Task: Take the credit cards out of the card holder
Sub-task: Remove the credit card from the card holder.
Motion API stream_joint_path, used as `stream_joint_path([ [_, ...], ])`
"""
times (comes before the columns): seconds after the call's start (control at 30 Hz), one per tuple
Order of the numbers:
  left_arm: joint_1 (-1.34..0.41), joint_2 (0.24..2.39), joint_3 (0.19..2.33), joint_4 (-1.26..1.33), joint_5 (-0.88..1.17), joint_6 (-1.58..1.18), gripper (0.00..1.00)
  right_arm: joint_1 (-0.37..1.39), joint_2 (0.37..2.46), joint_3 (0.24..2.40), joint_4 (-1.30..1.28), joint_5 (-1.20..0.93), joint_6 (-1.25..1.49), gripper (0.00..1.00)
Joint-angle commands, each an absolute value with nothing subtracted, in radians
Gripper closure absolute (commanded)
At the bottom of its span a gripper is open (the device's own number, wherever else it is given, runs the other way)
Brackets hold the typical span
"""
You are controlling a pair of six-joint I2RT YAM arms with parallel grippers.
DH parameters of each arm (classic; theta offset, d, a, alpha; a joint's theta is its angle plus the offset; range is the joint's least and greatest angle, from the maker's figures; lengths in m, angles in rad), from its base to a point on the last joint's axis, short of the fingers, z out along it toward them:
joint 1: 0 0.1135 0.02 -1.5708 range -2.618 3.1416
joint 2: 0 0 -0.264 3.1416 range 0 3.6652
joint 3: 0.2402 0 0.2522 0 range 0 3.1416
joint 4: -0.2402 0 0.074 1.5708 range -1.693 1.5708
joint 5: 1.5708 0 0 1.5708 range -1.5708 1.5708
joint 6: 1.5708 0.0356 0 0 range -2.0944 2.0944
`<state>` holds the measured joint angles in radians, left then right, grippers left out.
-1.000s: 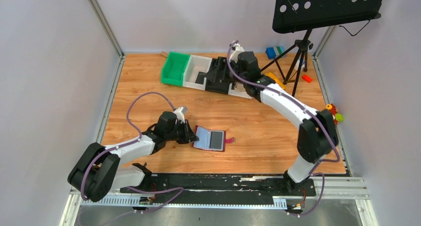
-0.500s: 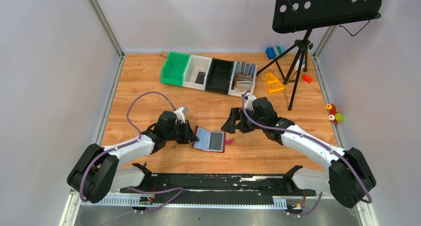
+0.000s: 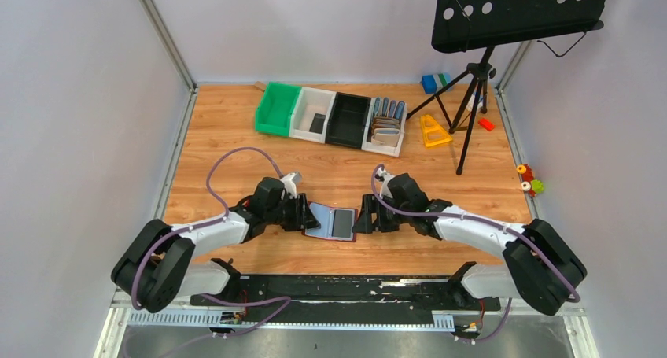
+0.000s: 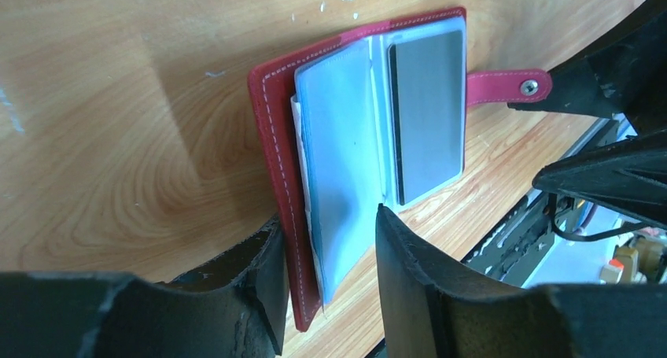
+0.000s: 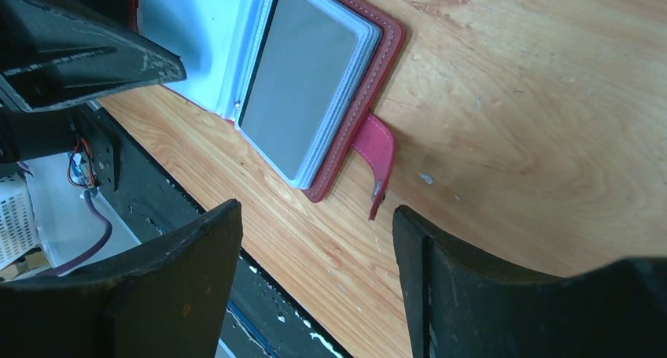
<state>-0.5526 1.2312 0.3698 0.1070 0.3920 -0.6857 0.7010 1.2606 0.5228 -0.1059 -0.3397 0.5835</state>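
The maroon card holder [image 3: 332, 222] lies open on the wooden table, with its clear sleeves showing. A grey card [image 4: 427, 122] sits in the right-hand sleeve and also shows in the right wrist view [image 5: 303, 106]. The snap tab [image 4: 503, 86] sticks out to the right. My left gripper [image 3: 308, 216] is closing on the holder's left cover and sleeve [image 4: 326, 220], with that flap tilted up. My right gripper [image 3: 363, 223] is open and empty just right of the tab [image 5: 315, 216], low over the table. No other cards show in the holder.
A row of bins stands at the back: green [image 3: 277, 108], white [image 3: 312, 112] with a dark flat piece in it, black [image 3: 348, 118], and one with upright wallets [image 3: 385, 126]. A music stand tripod [image 3: 472, 83] and a yellow triangle [image 3: 430, 130] are at the back right.
My right arm has swung from the bins at the back down to the holder's right side. My left gripper has stayed at the holder's left flap.
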Motion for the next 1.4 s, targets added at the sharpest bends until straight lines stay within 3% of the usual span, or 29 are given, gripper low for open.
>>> stream_joint_path([
  [0.0, -0.588, 1.303, 0.398, 0.210, 0.406, -0.711, 0.53, 0.720, 1.310, 0.517, 0.037, -0.358, 0.628, 0.32],
  [0.07, -0.594, 1.344, 0.389, 0.282, 0.441, -0.736, 0.59, 0.720, 1.326, 0.512, 0.071, -0.379, 0.641, 0.34],
  [0.2, -0.593, 1.384, 0.371, 0.402, 0.476, -0.765, 0.96, 0.720, 1.333, 0.495, 0.115, -0.394, 0.662, 0.34],
  [0.23, -0.594, 1.381, 0.369, 0.414, 0.476, -0.769, 1.00, 0.719, 1.324, 0.489, 0.118, -0.391, 0.665, 0.33],
  [0.47, -0.578, 1.216, 0.314, 0.494, 0.463, -0.858, 1.00, 0.704, 1.091, 0.369, 0.163, -0.315, 0.723, 0.01],
  [0.67, -0.572, 1.092, 0.349, 0.485, 0.547, -0.939, 1.00, 0.638, 0.968, 0.301, 0.264, -0.429, 0.793, 0.00],
  [0.8, -0.571, 1.064, 0.338, 0.616, 0.613, -1.063, 1.00, 0.611, 0.965, 0.280, 0.369, -0.503, 0.874, 0.00],
  [1.07, -0.570, 1.011, 0.331, 0.739, 0.670, -1.194, 1.00, 0.604, 0.898, 0.206, 0.563, -0.497, 0.976, 0.00],
  [1.2, -0.569, 0.997, 0.345, 0.713, 0.694, -1.180, 1.00, 0.601, 0.835, 0.190, 0.643, -0.503, 0.999, 0.13],
  [1.37, -0.570, 0.993, 0.373, 0.628, 0.723, -1.118, 1.00, 0.602, 0.782, 0.232, 0.580, -0.503, 0.968, 0.43],
])
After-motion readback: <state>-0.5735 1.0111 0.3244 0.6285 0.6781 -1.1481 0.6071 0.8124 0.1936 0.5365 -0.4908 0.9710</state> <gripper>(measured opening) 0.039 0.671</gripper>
